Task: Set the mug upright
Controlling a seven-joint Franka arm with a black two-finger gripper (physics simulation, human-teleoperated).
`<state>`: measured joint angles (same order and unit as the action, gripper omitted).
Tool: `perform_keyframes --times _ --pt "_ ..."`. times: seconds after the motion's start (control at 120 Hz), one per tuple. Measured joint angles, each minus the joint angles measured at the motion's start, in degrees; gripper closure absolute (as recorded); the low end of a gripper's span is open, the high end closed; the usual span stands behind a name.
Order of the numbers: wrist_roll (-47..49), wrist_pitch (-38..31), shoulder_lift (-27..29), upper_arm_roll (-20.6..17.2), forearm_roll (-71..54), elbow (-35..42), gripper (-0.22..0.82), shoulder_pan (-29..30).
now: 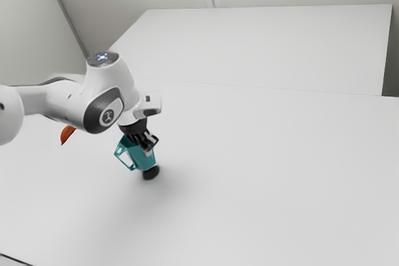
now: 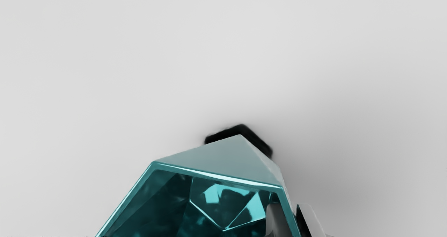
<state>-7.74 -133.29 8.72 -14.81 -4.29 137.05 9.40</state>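
1. Pinching the mug [image 1: 144, 157] by its wall at the rim, my claw [image 2: 294, 219] is setting one finger inside the opening and the other outside.
2. Position: the mug is leaning beneath my hand, its mouth facing up at a slant and its base lower, over the table [image 1: 280, 154]. I am not able to tell whether the base is touching; a dark patch [image 1: 151, 173] is lying under it, perhaps a shadow.
3. Handling (judged): I am expecting a light, stiff body. The glossy, faceted sides are suggesting a slippery, possibly brittle surface, so I am favouring steady, moderate pressure.
4. Grip site: the wall is offering a thin, firm hold, but its off-centre position is probably letting the body swing. The handle [image 1: 122, 161] is projecting toward the exterior view's left, away from my fingers. Levelling the base is calling for a slow tilt of my wrist.
5. Clearance: open tabletop is extending toward the exterior view's right. An orange object [image 1: 67, 134] is lying well apart, on the exterior view's left, partly behind my arm; the tabletop's edges are running well away from the mug.
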Motion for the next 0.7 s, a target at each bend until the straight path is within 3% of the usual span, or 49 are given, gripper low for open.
perform_keyframes --times 0.7 --pt "8.4 -3.05 -5.22 -0.33 -1.35 0.69 0.77 -0.56"
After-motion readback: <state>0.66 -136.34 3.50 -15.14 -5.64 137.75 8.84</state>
